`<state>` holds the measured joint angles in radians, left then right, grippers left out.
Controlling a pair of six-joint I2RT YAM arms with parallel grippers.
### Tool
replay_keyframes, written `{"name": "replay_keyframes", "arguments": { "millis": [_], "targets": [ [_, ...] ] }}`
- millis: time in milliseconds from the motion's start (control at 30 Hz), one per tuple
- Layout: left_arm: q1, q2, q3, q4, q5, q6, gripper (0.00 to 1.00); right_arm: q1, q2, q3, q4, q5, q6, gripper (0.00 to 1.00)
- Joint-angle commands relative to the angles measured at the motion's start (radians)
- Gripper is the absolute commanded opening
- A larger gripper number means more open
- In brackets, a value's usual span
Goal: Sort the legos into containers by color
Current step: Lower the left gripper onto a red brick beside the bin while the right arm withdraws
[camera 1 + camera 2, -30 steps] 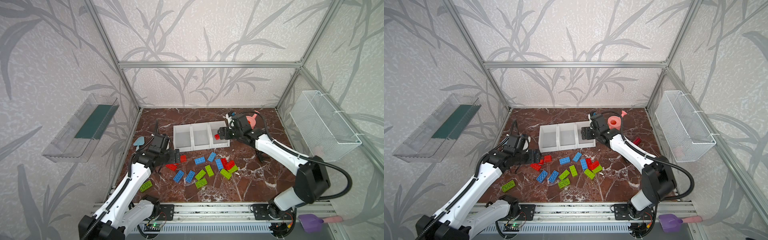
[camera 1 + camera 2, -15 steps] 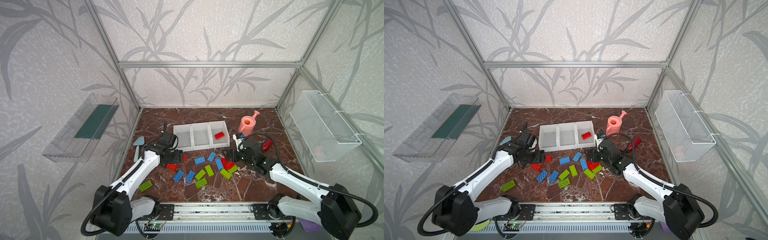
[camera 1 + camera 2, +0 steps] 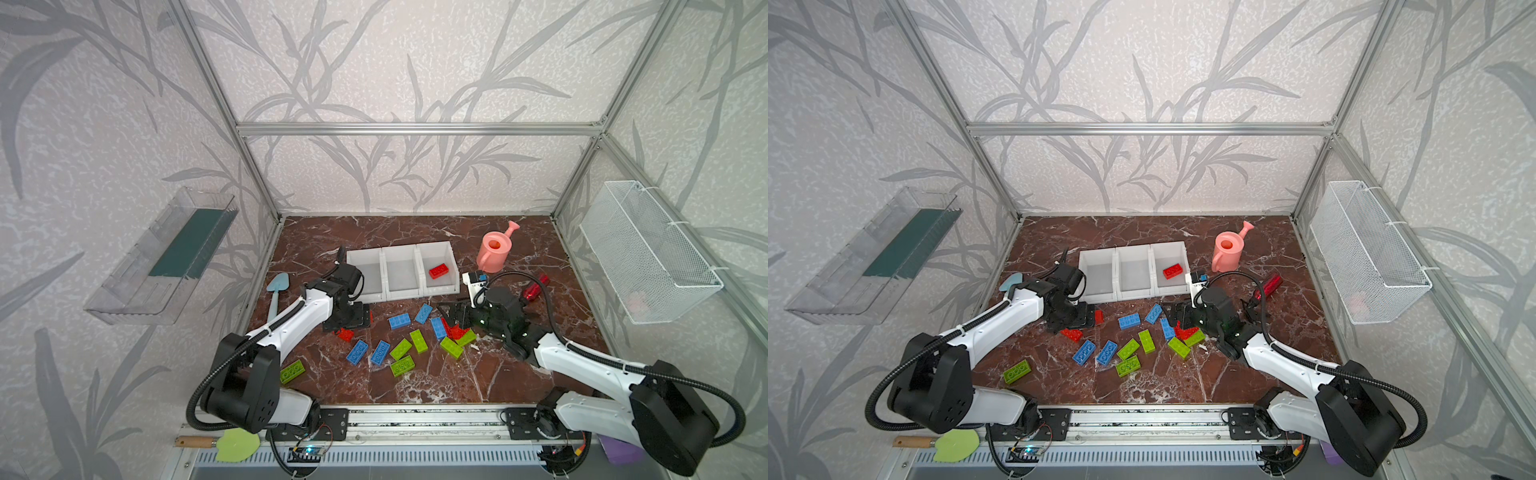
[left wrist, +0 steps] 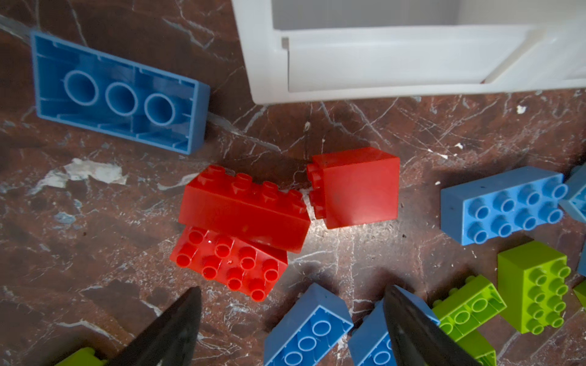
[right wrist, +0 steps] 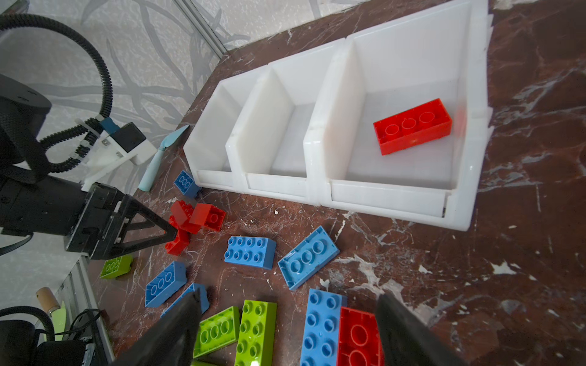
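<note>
Stock: legos (image 3: 399,321) in red, blue and lime green, all but one loose on the marble table (image 3: 436,386) in front of the containers (image 3: 402,293). The containers are three, white, joined in a row. The right-end one in both top views holds a single red brick (image 5: 412,126), studs down; the other two stand empty. Tooling: left gripper (image 4: 295,288), jaws wide apart and holding nothing, low over the table with a red cluster (image 4: 244,215) just ahead of it. The cluster's top brick lies on its side, long axis roughly across the jaw gap, so a wrist turn probably comes first. This arm is the nearer. Also: right gripper (image 5: 288,296), open and empty, above an upturned red brick (image 5: 358,336) beside a blue brick (image 5: 323,326).
</note>
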<state>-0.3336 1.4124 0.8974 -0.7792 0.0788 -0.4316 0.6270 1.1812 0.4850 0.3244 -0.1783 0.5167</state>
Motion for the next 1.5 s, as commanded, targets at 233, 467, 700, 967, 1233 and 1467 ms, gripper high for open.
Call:
{"name": "replay_keyframes", "arguments": {
  "millis": [233,467,700,967,1233,1467],
  "targets": [
    [-0.005,0.063,0.132,-0.067,-0.091,0.07,0.96,0.002,0.024,-0.008,0.055,-0.042,0.022,0.87],
    [-0.001,0.123,0.191,-0.143,-0.08,0.213,0.99,0.003,0.011,-0.01,0.049,-0.046,0.02,0.87],
    [0.027,0.184,0.159,-0.105,-0.102,0.255,0.99,0.004,0.009,-0.012,0.054,-0.056,0.025,0.87],
    [0.043,0.245,0.177,-0.077,-0.08,0.27,0.98,0.002,0.007,-0.01,0.056,-0.066,0.029,0.87],
    [0.057,0.277,0.169,-0.048,-0.051,0.275,0.92,0.003,0.017,-0.01,0.058,-0.064,0.029,0.87],
    [0.057,0.269,0.157,-0.043,-0.038,0.275,0.79,0.003,0.024,-0.01,0.06,-0.062,0.032,0.87]
  ]
}}
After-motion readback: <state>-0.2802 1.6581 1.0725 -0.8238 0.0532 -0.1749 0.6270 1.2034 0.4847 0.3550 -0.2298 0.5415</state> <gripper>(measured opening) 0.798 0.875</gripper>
